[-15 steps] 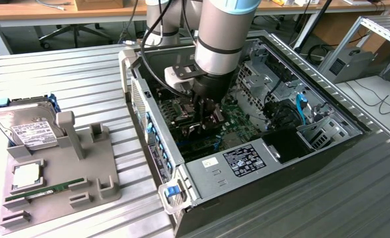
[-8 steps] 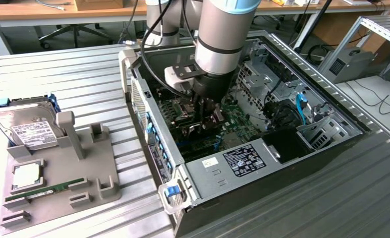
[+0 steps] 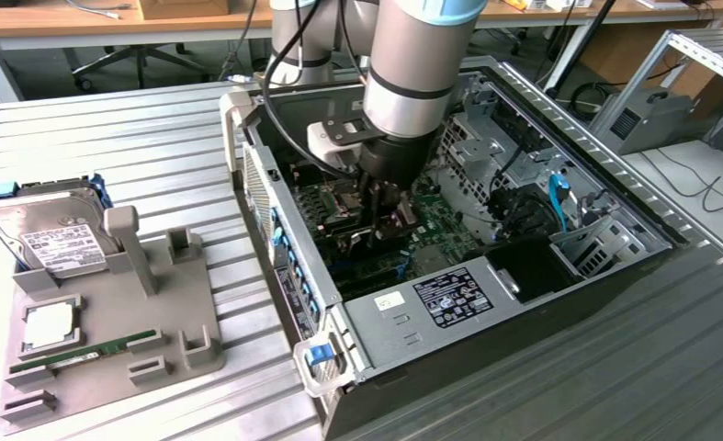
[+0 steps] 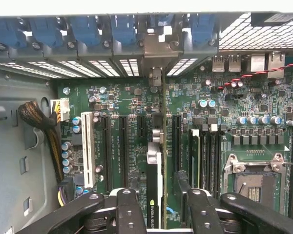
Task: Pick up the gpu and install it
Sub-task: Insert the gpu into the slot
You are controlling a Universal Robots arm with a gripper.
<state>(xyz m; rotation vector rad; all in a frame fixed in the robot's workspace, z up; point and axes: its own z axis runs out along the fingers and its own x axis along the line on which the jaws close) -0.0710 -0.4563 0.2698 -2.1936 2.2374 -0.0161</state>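
The gpu, a thin black card seen edge-on, stands upright over the expansion slots of the green motherboard. Its pale metal bracket reaches the row of rear slot openings. My gripper is part open around the gpu, with one black finger on each side of it. In the exterior view the gripper reaches down into the open computer case with the dark card below it. Whether the card sits fully in its slot I cannot tell.
Blue latches line the case's rear wall. A brown cable bundle and the CPU socket flank the slots. On the exterior view's left, a grey fixture holds a hard drive, a chip and a green memory stick.
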